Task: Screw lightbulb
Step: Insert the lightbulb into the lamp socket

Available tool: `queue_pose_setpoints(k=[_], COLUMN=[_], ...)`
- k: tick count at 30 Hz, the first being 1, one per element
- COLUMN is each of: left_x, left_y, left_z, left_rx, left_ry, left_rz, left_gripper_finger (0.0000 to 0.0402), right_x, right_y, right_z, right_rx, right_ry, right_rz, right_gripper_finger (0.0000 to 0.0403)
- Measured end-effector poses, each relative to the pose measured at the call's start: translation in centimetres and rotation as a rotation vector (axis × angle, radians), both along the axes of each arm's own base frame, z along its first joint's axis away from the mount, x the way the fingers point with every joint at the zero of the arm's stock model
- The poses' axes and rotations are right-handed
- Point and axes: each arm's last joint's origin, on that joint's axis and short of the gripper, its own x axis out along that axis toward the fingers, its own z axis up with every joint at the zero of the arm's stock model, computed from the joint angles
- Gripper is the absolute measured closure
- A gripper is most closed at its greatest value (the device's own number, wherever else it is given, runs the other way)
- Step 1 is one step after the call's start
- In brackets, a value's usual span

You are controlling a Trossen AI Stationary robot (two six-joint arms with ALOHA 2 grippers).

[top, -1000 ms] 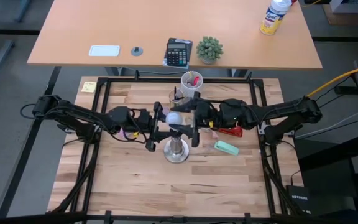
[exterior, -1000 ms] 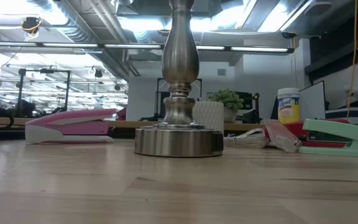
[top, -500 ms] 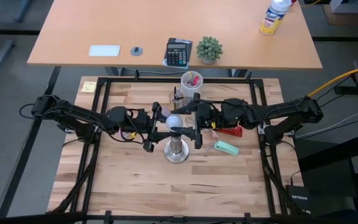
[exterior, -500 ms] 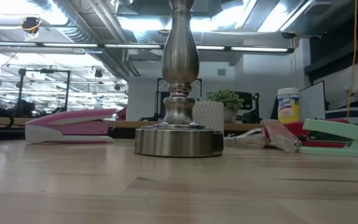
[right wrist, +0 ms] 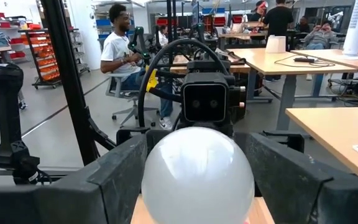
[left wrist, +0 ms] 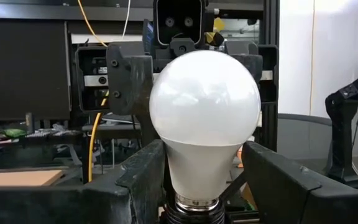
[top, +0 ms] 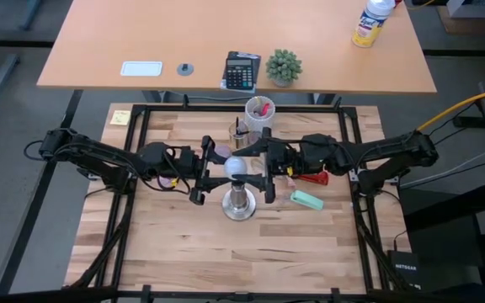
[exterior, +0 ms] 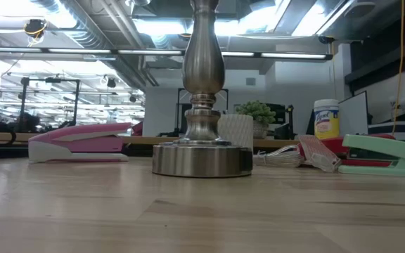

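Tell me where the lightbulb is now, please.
In the high view, the lightbulb sits on top of the metal stand near the table's middle, between the left end effector and right end effector.

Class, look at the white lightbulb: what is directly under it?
The lightbulb sits on the silver metal stand, its screw base entering the socket. The socket's inside and how far the thread has gone are hidden.
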Motion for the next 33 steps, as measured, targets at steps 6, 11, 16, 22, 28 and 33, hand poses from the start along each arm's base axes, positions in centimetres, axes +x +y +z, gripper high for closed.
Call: queue_pose_setpoints(k=[6,11,16,22,28,33], left_x=[-0.2,-0.2,-0.2,-0.4,-1.5,-2.1], left_y=[0.0,0.0,0.0,0.1,0.2,0.3], left_z=[0.1,0.1,0.1,0.4,1.3,1.6], left_rx=[0.002,0.002,0.002,0.001,0.000,0.003], left_ry=[0.007,0.006,0.006,-0.001,-0.013,0.010], left_rz=[-0.001,-0.003,-0.002,-0.003,-0.004,-0.004], left_gripper_finger=[0.0199,0.0199,0.0199,0.0199,0.0199,0.0199], right_x=[-0.3,-0.7,-0.8,-1.1,-2.0,-2.4], right_y=[-0.1,-0.2,-0.3,-0.4,-0.5,-0.6], right_z=[0.2,0.7,0.8,1.1,1.8,2.2], right_rx=[-0.003,-0.008,-0.026,-0.024,-0.032,-0.039], right_ry=[-0.006,-0.022,-0.021,-0.031,-0.057,-0.068], right_rz=[-0.002,-0.014,-0.039,-0.046,-0.048,-0.049], right_gripper_finger=[0.0123,0.0123,0.0123,0.0123,0.0123,0.0123])
